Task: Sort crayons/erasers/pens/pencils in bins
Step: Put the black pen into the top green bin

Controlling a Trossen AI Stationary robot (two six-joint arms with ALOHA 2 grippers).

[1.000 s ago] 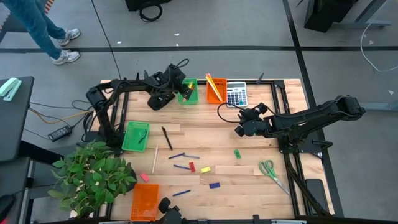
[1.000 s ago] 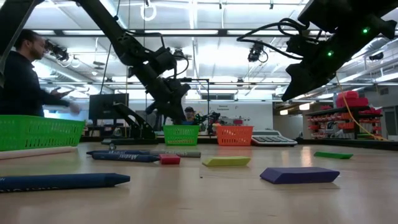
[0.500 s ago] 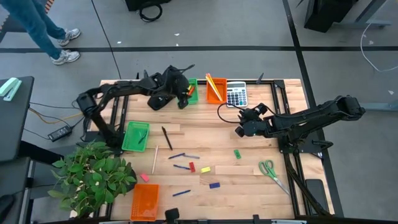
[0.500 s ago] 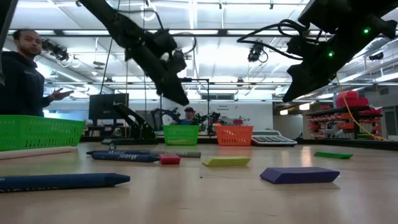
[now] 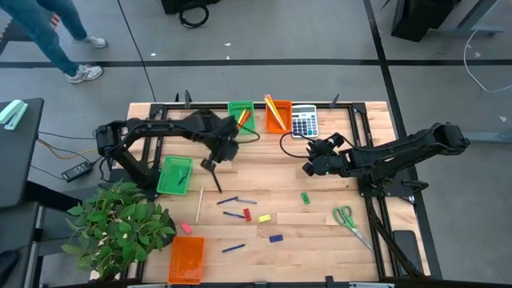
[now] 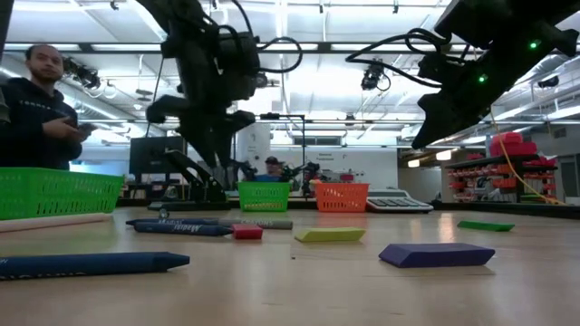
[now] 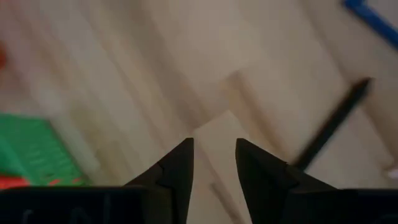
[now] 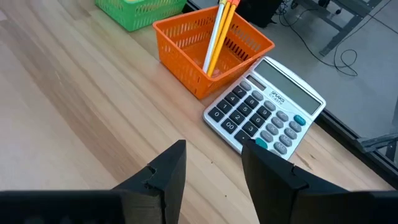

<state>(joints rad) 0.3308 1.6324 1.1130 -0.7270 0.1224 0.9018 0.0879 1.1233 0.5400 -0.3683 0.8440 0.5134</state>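
The left tool (image 5: 214,164), spread and empty, hangs just above a black pen (image 5: 214,176) on the worktop (image 5: 264,180), beside the green bin (image 5: 174,175). It should, I think, come down across the barrel and close at its middle. The right tool (image 5: 308,167) waits spread near the calculator (image 5: 304,122).

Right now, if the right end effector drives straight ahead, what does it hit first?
Likely the grey calculator, right ahead of the open right end effector. The orange bin holding yellow pencils stands beyond it. Depth is uncertain; angled down, it might meet the table first.

Pale wood-plank table (image 5: 320,228); bright green bins (image 5: 174,176) and orange bins (image 5: 187,258); yellow pencils (image 8: 219,34); grey calculator (image 8: 267,112); green-handled scissors (image 5: 344,215); blue eraser (image 6: 436,254).
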